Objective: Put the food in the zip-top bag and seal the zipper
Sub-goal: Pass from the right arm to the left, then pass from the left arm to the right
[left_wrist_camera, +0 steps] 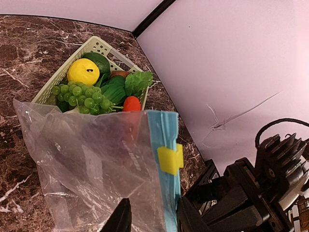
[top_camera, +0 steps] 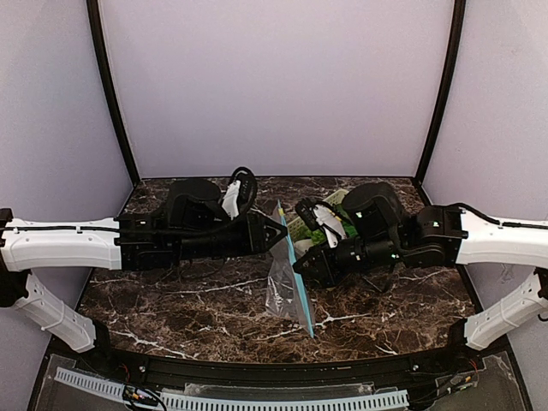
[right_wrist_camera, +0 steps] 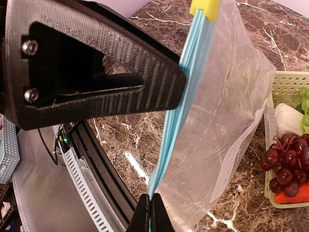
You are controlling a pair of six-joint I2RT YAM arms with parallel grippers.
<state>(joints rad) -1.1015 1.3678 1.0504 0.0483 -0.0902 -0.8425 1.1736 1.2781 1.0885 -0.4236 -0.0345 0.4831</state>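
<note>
- From above, your left tool [top_camera: 278,231] and right tool [top_camera: 305,271] meet over the dark, white-veined marble tabletop [top_camera: 171,308]. The zip-top bag [top_camera: 278,295] stands on edge between them. It is thin, crinkled clear film, and its zipper [top_camera: 305,310] is a straight teal strip.
- Just behind the bag sits a pale green lattice basket [top_camera: 301,224], mostly hidden by the arms.
- In your left wrist view, the left tool's two black fingers [left_wrist_camera: 123,217] stand a narrow way apart and straddle the zipper edge. Film fills the gap between them, and a blocky yellow slider [left_wrist_camera: 170,158] rides the strip just beyond.
- Past the bag, the basket holds the food: a smooth round lemon [left_wrist_camera: 83,71], a knobbly bunch of green grapes [left_wrist_camera: 79,94], a ruffled leafy green [left_wrist_camera: 138,81] and the rounded tip of a red pepper [left_wrist_camera: 131,104].
- In your right wrist view, the right tool is pinched tight on the zipper's lower end, with both fingers together on the strip.
- The left tool's ribbed, triangular finger touches the strip higher up. Beside the bag, the basket shows glossy purple grapes [right_wrist_camera: 285,162] and a white bulb [right_wrist_camera: 287,118].
</note>
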